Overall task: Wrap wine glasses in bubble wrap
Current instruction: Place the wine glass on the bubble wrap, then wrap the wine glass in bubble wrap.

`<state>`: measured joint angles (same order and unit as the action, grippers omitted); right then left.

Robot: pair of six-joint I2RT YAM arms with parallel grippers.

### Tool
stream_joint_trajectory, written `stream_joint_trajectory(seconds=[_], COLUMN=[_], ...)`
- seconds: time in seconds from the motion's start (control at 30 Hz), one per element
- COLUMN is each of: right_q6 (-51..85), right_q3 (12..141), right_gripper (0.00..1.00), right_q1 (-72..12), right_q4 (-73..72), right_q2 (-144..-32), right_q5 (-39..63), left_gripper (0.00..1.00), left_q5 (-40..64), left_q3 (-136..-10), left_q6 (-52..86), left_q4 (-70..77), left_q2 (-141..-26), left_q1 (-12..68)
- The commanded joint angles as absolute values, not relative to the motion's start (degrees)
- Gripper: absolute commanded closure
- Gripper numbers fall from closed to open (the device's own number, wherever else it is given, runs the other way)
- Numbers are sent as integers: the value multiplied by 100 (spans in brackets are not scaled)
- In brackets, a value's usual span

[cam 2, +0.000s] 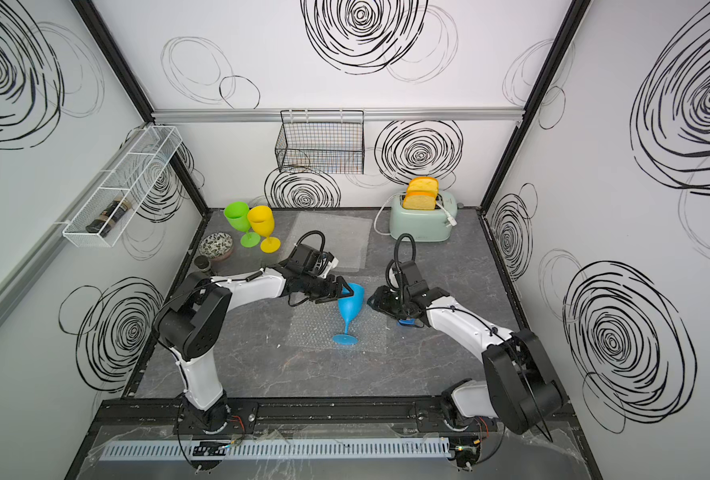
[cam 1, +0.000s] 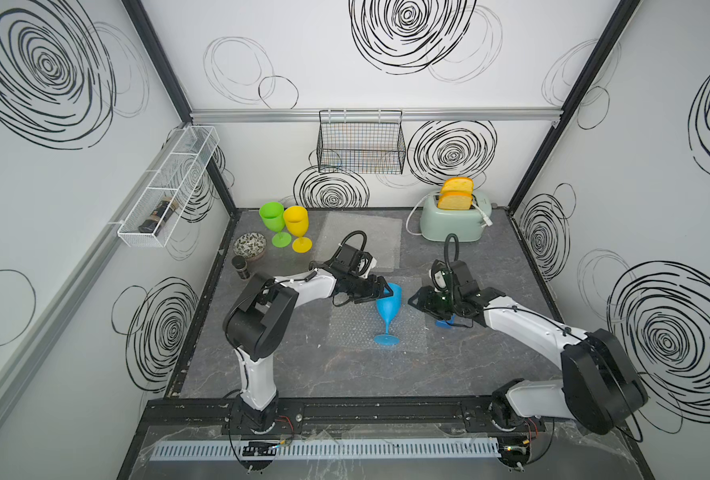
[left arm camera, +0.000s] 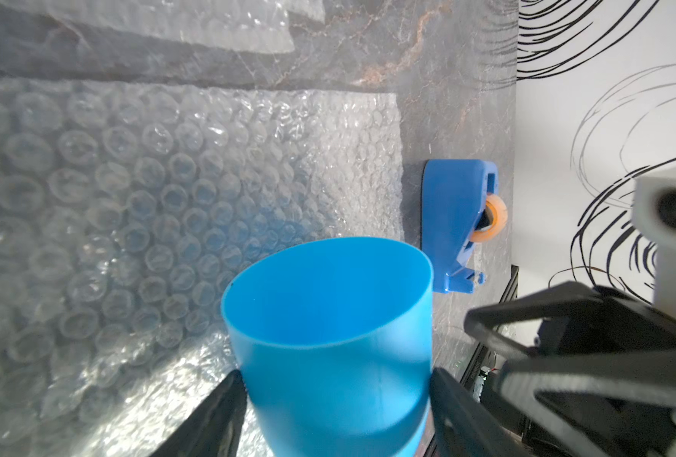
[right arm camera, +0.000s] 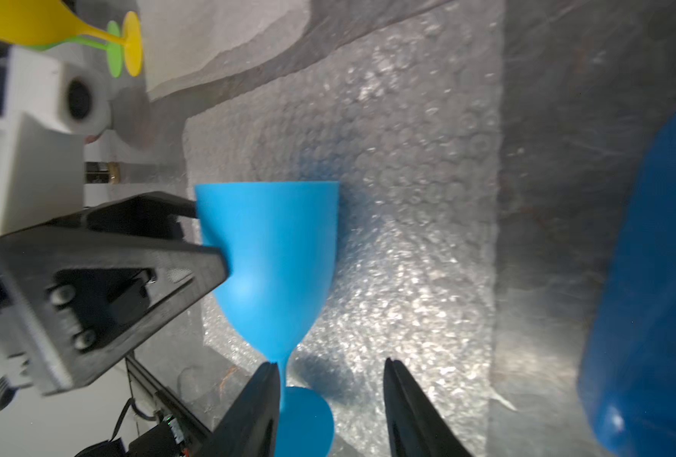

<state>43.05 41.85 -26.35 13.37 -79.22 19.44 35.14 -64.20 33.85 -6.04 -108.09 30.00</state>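
Tape dispenser (left arm camera: 455,221) beside your bubble wrap (left arm camera: 170,178); tilted blue goblet (cam 1: 389,302) clamped in your left end effector (left arm camera: 336,380), right end effector (right arm camera: 330,364) apart.

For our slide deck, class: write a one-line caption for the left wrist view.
Jaws of the left gripper clasp the blue goblet over bubble wrap, tape dispenser beyond.

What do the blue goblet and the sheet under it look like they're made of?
The blue goblet: probably plastic, opaque and matte; even colour, a soft highlight, nothing shows through. The bubble wrap sheet: thin clear plastic film, glossy; rows of round air cells, bright glints, grey table visible through it.
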Motion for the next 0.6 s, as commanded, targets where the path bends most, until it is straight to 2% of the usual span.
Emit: stream_joint_trajectory(seconds=[0.0, 0.07, 0.13, 0.47, 0.57], right_q6=[3951, 3932, 3965, 4062, 4163], right_q3=[4280, 4230, 4160, 3998, 3972], right_gripper=[48, 43, 41, 40, 40], right_q1=[-2521, -2496, -2486, -2592, -2631], right_q4=[1942, 1880, 1826, 1385, 1166], right_q2=[-8236, -8321, -8391, -8833, -9023], right_q5=[1734, 1639, 1632, 1710, 2046], left_gripper=[25, 25, 25, 25, 25], left_q5=[3041, 3045, 3030, 3146, 3135], left_q3=[-6281, -6262, -6259, -6173, -6190], left_q6=[3303, 3314, 3296, 3313, 3296], left_q4=[-947, -921, -949, -804, -835], left_q2=[-10914, -10908, -10866, -10868, -10850], left_q1=[3043, 3050, 3041, 3047, 3045])
